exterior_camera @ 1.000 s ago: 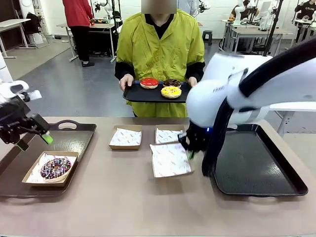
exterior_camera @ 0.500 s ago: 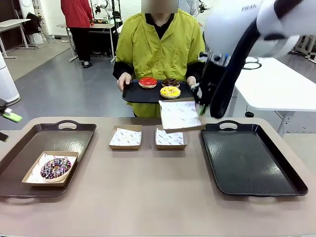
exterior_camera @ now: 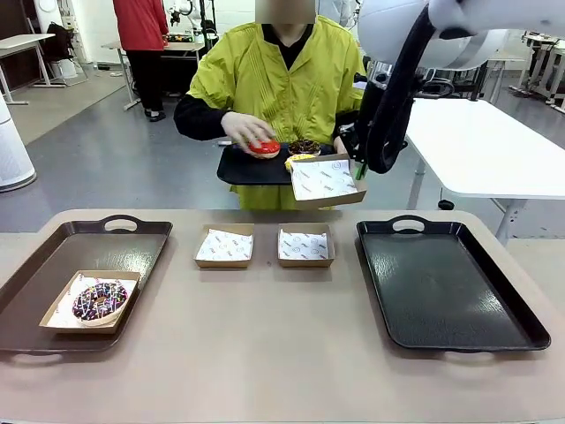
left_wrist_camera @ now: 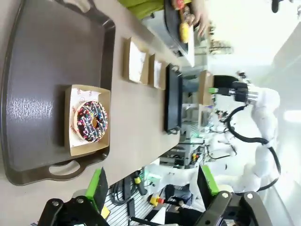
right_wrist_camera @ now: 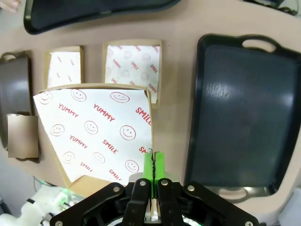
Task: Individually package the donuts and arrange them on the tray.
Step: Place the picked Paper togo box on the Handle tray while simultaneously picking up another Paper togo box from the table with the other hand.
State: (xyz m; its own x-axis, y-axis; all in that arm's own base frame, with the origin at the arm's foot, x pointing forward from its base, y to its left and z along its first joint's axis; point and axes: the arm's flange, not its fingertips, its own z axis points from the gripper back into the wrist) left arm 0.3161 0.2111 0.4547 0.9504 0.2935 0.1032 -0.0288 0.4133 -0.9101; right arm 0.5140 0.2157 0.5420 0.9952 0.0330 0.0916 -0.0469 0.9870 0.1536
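Tan table (exterior_camera: 265,362): surface carries four items. Brown handled tray (exterior_camera: 132,256) at the robot's left end. Black handled tray (exterior_camera: 441,291) at the right end. Between them sit two open, paper-lined cardboard boxes, side by side and apart: left box (exterior_camera: 224,246), right box (exterior_camera: 305,246).

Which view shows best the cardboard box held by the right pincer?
The right wrist view: the cardboard box is large, its smiley-print liner readable, the right pincer shut on its edge. The front view shows it smaller, tilted, before the person's tray. The left wrist view shows it tiny, far off.
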